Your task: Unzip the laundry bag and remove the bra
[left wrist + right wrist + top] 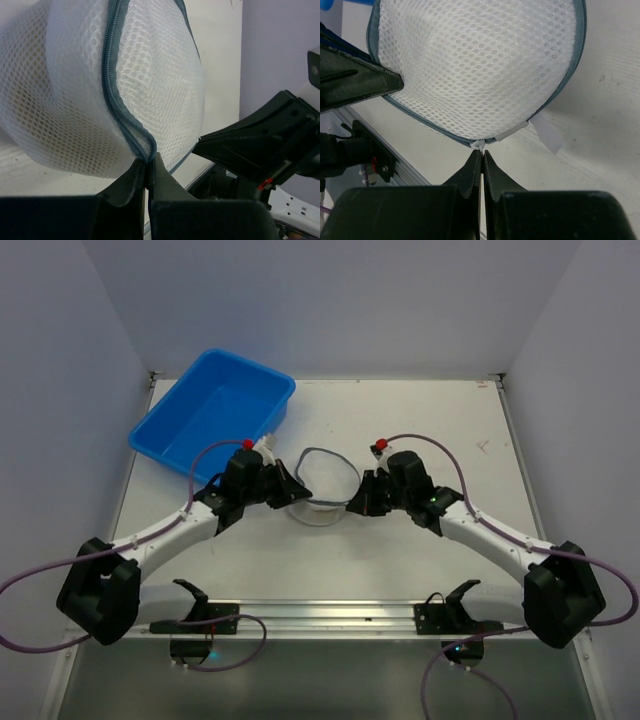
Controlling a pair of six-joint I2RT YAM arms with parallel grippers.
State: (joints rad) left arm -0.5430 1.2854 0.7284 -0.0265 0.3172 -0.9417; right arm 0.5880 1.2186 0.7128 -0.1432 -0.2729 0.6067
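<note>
Both arms reach fwd, forearms angled inward, wrists low over table (430, 430). L gripper (148, 165) clamped on zipper band (112, 100) of laundry bag (328, 485). R gripper (482, 155) pinches bag rim on opp. side. Bag sits betw. both sets of fingertips.

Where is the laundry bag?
The laundry bag sits mid-table in the top view, held at its rim between the left pincer and right pincer, right of the blue tub.
</note>
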